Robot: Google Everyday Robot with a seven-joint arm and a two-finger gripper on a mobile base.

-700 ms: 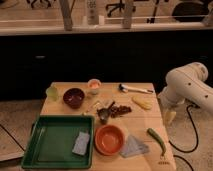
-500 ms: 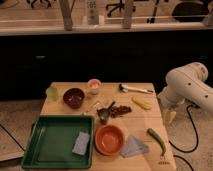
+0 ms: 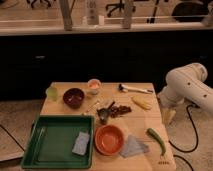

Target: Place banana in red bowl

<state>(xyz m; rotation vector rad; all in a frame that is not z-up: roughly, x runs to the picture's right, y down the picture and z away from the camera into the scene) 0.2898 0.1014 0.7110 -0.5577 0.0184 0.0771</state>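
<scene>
A: Entry one, banana (image 3: 142, 103)?
B: Lying flat on the wooden table (image 3: 142, 122), right side, well apart from the red bowl (image 3: 109, 138) at the front.
A: Neighbours?
B: Green tray (image 3: 35, 150) left of the red bowl; long green vegetable (image 3: 156, 140) to its right.
A: Gripper (image 3: 168, 116)?
B: Hanging just off the table's right edge, near the banana, fingers released, grasping nothing.

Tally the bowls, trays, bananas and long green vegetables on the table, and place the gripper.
Bowls: 2 (red round bowl, dark maroon round bowl)
Trays: 1 (green rectangular tray)
Bananas: 1 (stubby pale-yellow toy banana)
Vegetables: 1 (long slim green vegetable)
Total: 5
Gripper: open, empty, at the wooden table's right edge.
</scene>
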